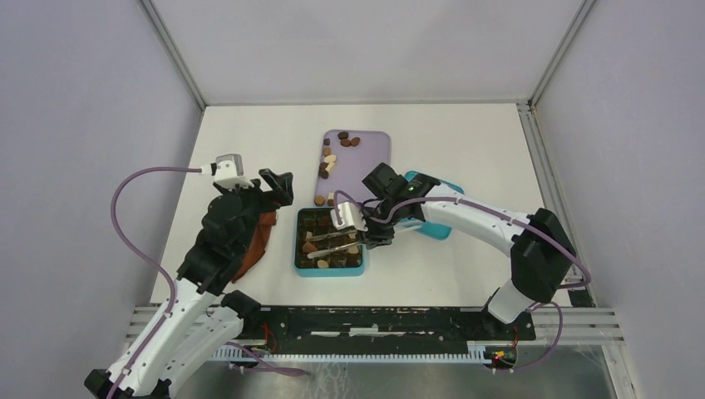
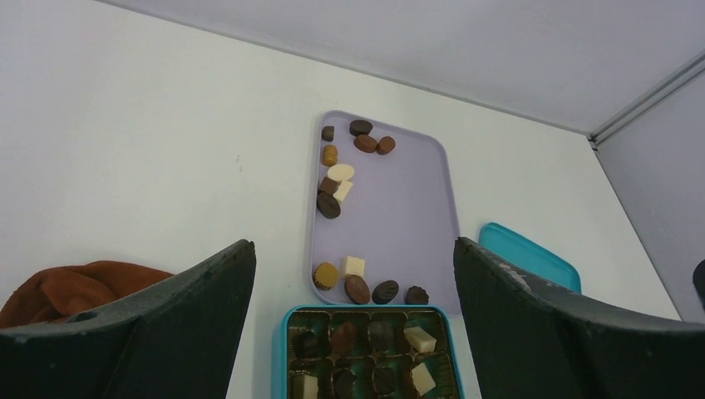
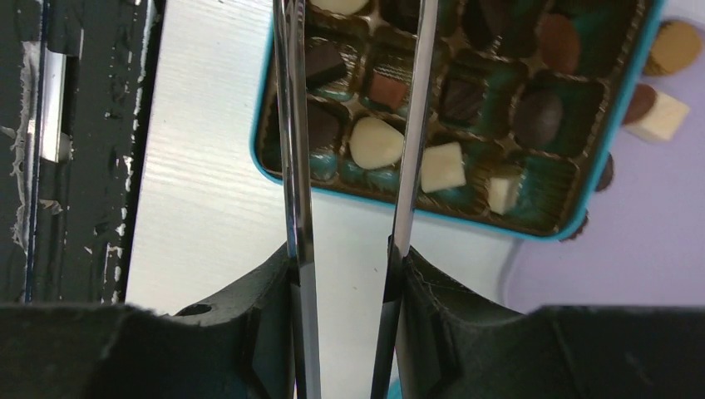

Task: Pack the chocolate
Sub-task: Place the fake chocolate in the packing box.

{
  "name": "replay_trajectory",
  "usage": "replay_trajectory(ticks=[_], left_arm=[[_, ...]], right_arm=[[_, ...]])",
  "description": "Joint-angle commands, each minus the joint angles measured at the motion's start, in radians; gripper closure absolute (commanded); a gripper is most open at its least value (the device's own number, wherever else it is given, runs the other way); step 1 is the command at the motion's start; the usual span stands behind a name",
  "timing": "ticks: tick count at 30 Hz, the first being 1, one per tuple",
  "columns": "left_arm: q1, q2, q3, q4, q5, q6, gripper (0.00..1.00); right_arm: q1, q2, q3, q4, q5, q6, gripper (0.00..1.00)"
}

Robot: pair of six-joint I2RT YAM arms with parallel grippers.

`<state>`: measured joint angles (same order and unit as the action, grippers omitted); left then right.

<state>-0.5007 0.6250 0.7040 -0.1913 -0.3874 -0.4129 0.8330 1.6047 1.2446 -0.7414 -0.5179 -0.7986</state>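
Observation:
Loose chocolate pieces (image 1: 331, 162), dark, mid brown and cream, lie on a lilac tray (image 1: 374, 150); they also show in the left wrist view (image 2: 341, 179). The teal box (image 1: 298, 249) in front of the tray holds several pieces (image 3: 376, 141) in its gridded insert. My right gripper (image 1: 367, 233) is shut on metal tongs (image 1: 332, 243), whose two blades (image 3: 295, 166) reach over the box, spread apart; their tips are out of the wrist view. My left gripper (image 1: 278, 187) is open and empty, raised left of the box, looking down on the box (image 2: 283, 349) and tray (image 2: 416, 208).
A reddish-brown cloth (image 1: 259, 241) lies left of the box, under my left arm. The teal lid (image 1: 436, 229) lies right of the box, partly under my right arm; it also shows in the left wrist view (image 2: 532, 258). Enclosure walls stand round the table.

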Motion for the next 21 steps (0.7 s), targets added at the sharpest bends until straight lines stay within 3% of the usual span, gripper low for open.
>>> replay_trajectory(ticks=[1, 13, 21], left_arm=[[0.000, -0.028, 0.029, -0.059, -0.031, -0.049, 0.07], [0.000, -0.036, 0.019, -0.061, -0.025, -0.047, 0.07], [0.001, -0.043, 0.010, -0.058, -0.023, -0.047, 0.07]], right_arm=[[0.066, 0.031, 0.004, 0.043, 0.040, -0.028, 0.68], [0.115, 0.114, 0.069, 0.021, 0.089, -0.010, 0.65], [0.123, 0.140, 0.105, 0.026, 0.109, 0.024, 0.59]])
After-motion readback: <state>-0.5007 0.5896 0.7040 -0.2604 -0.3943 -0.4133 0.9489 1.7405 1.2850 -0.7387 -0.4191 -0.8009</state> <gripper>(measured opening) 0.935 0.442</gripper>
